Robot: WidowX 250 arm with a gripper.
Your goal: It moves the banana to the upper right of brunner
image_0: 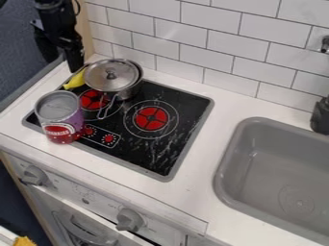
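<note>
The black gripper hangs at the upper left, over the back left corner of the stove. Its lower end is just above and behind the yellow banana; whether they touch I cannot tell. The banana lies at the stove's back left edge, left of the lidded metal pot, which hides part of it. Two red burners show on the black stove top: the left burner, partly covered by the pot, and the right burner.
A purple and red can stands on the stove's left front part, near the control dials. To the right is a grey sink. White counter lies between stove and sink, with a tiled wall behind. A dark object stands at the right edge.
</note>
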